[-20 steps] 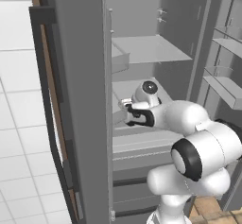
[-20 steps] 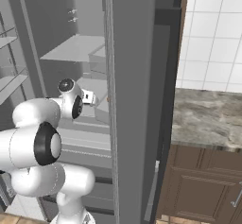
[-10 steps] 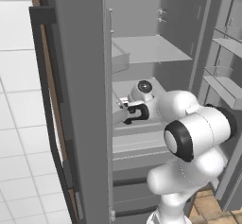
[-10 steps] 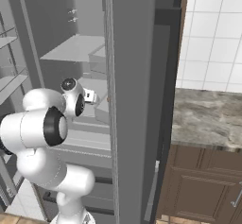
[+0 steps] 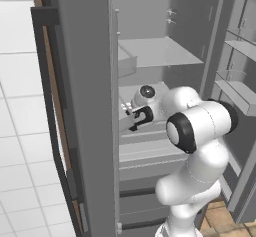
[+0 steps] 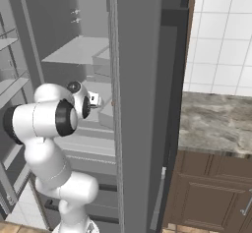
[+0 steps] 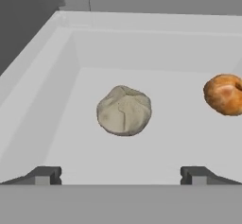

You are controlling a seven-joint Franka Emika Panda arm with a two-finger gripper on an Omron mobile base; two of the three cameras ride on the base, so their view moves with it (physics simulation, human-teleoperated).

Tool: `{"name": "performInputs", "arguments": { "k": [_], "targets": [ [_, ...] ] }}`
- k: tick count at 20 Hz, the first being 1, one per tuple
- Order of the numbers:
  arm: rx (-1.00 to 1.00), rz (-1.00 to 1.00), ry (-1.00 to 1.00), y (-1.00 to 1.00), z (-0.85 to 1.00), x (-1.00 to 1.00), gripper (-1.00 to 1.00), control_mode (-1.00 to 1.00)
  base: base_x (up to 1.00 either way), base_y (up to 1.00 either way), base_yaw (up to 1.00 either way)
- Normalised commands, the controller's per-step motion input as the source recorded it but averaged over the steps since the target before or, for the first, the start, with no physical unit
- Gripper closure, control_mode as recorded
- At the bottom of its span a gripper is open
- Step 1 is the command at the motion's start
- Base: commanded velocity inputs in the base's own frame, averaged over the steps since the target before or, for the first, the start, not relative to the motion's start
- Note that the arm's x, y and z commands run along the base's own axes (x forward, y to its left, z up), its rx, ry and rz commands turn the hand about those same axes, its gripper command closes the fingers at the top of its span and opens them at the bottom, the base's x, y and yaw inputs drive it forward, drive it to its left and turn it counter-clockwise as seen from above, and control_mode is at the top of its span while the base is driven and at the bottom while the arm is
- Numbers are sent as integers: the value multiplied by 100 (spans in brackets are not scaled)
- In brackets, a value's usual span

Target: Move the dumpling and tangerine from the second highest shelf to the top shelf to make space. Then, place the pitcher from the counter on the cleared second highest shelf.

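Observation:
On the rimmed second highest shelf point(image 7: 45, 72), the beige-grey dumpling point(image 7: 124, 110) lies in the middle. The orange tangerine point(image 7: 224, 94) rests to its right, near the view's edge. My gripper point(image 7: 120, 176) is open just short of the dumpling, and its two dark fingertips point(image 7: 45, 175) stand wide apart with nothing between them. From the base, the gripper point(image 5: 131, 120) reaches into the open fridge under the flat top shelf point(image 5: 157, 51), with the hand point(image 6: 93, 101) beside the fridge's front edge. Right of the fridge is the marbled counter point(image 6: 216, 129). The pitcher is out of view.
The fridge's open left door point(image 5: 85, 106) stands close to the left of the hand. Door bins point(image 5: 240, 86) hang on the open door at the right. Drawers point(image 5: 145, 156) sit below the shelves. A small grey door bin hangs at the top shelf's left.
The arm has folded upward and pushed the hand a little further left into the fridge. The jaws have stayed open.

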Motion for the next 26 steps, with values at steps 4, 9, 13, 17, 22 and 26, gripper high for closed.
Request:
{"name": "performInputs", "arguments": {
  "k": [4,9,13,17,22,26],
  "targets": [
    [0,0,0,3,-23,22,-100,-100,0,0,0],
    [0,0,0,0,-20,16,-100,-100,0,0,0],
    [0,0,0,0,-15,21,-100,-100,0,0,0],
    [0,0,0,0,-12,27,-100,-100,0,0,0],
    [0,0,0,0,-12,31,-100,-100,0,0,0],
    [0,0,0,0,-18,29,-100,-100,0,0,0]
  ]
}}
